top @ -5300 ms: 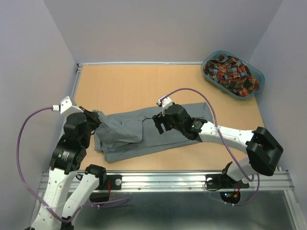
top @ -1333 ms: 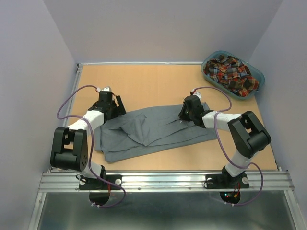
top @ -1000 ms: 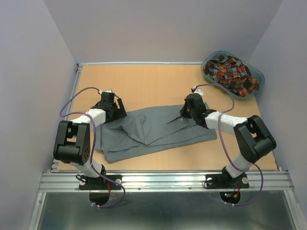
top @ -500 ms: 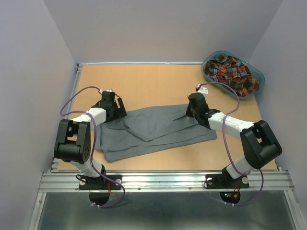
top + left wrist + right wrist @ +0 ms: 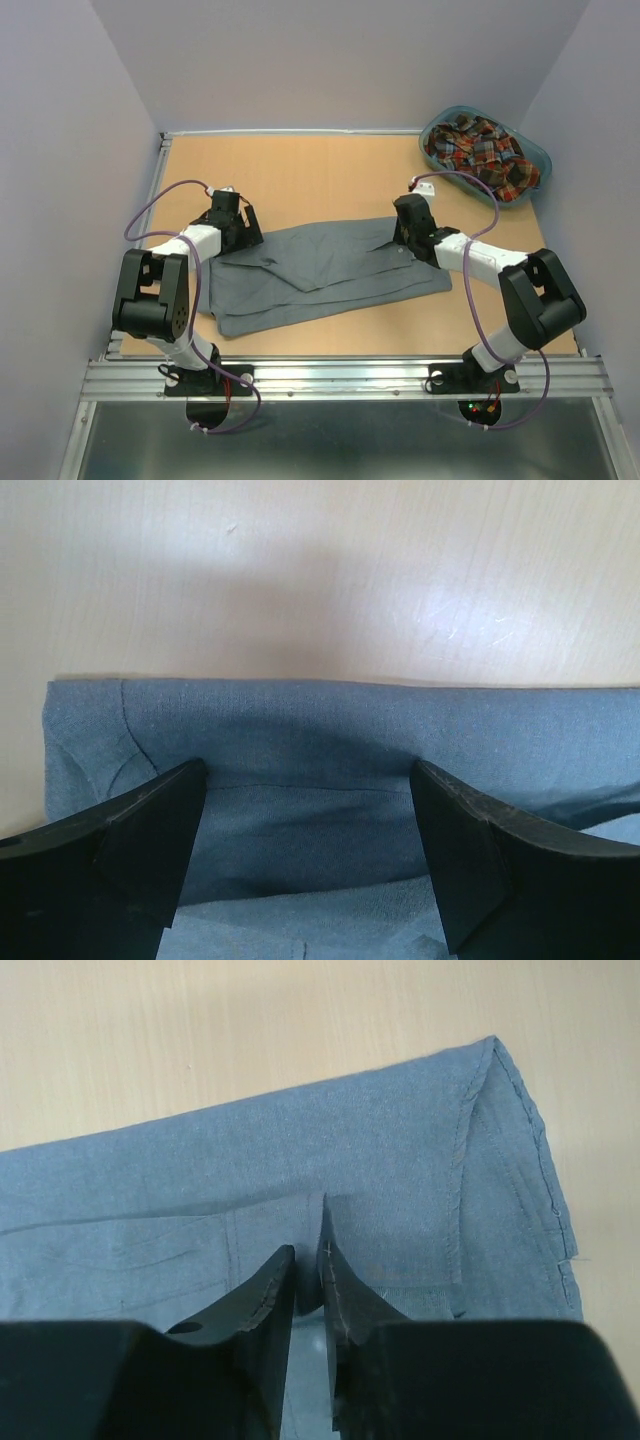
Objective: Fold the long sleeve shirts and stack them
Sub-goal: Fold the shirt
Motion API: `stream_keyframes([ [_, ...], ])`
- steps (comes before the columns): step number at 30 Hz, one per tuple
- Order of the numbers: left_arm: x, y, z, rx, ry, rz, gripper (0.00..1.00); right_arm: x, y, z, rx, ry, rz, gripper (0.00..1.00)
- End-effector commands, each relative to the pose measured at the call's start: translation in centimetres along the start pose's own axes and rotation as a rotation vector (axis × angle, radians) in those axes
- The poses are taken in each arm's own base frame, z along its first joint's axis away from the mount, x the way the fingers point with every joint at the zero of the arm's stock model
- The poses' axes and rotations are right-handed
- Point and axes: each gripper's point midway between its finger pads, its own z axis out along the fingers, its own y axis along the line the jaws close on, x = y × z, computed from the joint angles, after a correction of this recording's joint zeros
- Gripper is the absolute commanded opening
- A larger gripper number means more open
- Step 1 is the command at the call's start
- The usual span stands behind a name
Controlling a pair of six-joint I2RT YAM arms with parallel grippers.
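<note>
As the right end effector (image 5: 305,1235) is opened a crack, the left end effector (image 5: 308,770) already wide, the grey shirt (image 5: 320,270) is freed.

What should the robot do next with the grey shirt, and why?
Probably open the right gripper wider and lift it off the grey shirt. Its jaws stand only a sliver apart with a ridge of cloth between them, and whether they grip it is unclear. The left gripper is wide open above the shirt's edge, holding nothing.
</note>
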Motion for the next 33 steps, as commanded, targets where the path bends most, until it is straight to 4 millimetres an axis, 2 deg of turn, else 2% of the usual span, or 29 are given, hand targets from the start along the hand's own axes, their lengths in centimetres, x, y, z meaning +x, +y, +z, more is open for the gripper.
stream_keyframes([
  [1, -3.2, -0.8, -2.2, 0.028, -0.089, 0.001, 0.96, -2.6, 1.6, -0.6, -0.082, -0.045, -0.036, 0.36],
  [2, -3.7, -0.9, -2.6, 0.034, -0.105, -0.003, 0.96, -2.8, 2.6, -1.1, -0.140, -0.039, -0.047, 0.39],
  [4, -5.7, -1.5, -4.6, 0.058, -0.172, -0.033, 0.96, -4.5, 3.8, -2.5, -0.210, -0.078, -0.076, 0.46],
  [5, -7.1, -1.8, -6.2, 0.077, -0.227, -0.058, 0.97, -4.7, 4.9, -3.3, -0.257, -0.084, -0.095, 0.47],
  [6, -7.8, -1.6, -7.0, 0.063, -0.259, -0.079, 0.97, -5.2, 5.5, -4.1, -0.287, -0.102, -0.126, 0.48],
  [7, -8.5, -1.6, -8.7, 0.073, -0.297, -0.122, 0.97, -5.7, 7.1, -5.5, -0.353, -0.122, -0.151, 0.49],
  [10, -8.5, -0.7, -10.6, 0.048, -0.333, -0.204, 0.97, -5.7, 9.8, -7.8, -0.465, -0.147, -0.247, 0.50],
  [11, -7.9, -0.4, -11.4, 0.054, -0.345, -0.251, 0.96, -4.9, 11.9, -9.3, -0.548, -0.153, -0.320, 0.50],
  [12, -7.4, -0.2, -11.5, 0.061, -0.345, -0.281, 0.94, -4.3, 13.0, -10.0, -0.589, -0.151, -0.352, 0.50],
  [13, -6.8, -0.1, -11.6, 0.068, -0.342, -0.309, 0.93, -3.6, 14.0, -10.6, -0.624, -0.144, -0.381, 0.50],
  [14, -5.1, 0.1, -11.4, 0.084, -0.321, -0.365, 0.89, -2.1, 15.8, -11.8, -0.697, -0.123, -0.418, 0.50],
  [15, -4.2, 0.2, -11.2, 0.094, -0.311, -0.390, 0.87, -1.4, 16.4, -12.0, -0.717, -0.110, -0.436, 0.50],
  [16, -2.5, 0.6, -10.6, 0.096, -0.295, -0.411, 0.83, 0.3, 17.8, -13.0, -0.800, -0.068, -0.459, 0.50],
  [19, -1.0, 0.6, -9.6, 0.125, -0.288, -0.481, 0.78, 2.3, 19.2, -13.7, -0.866, -0.034, -0.478, 0.50],
  [20, 0.3, 0.9, -8.8, 0.118, -0.264, -0.485, 0.77, 2.9, 19.6, -13.8, -0.881, -0.028, -0.491, 0.50],
  [23, 1.5, 1.1, -7.6, 0.112, -0.239, -0.510, 0.73, 4.4, 20.3, -13.9, -0.905, -0.011, -0.539, 0.50],
  [33, 2.4, 0.9, -5.6, 0.122, -0.222, -0.593, 0.62, 6.1, 21.5, -14.1, -0.963, 0.006, -0.594, 0.49],
])
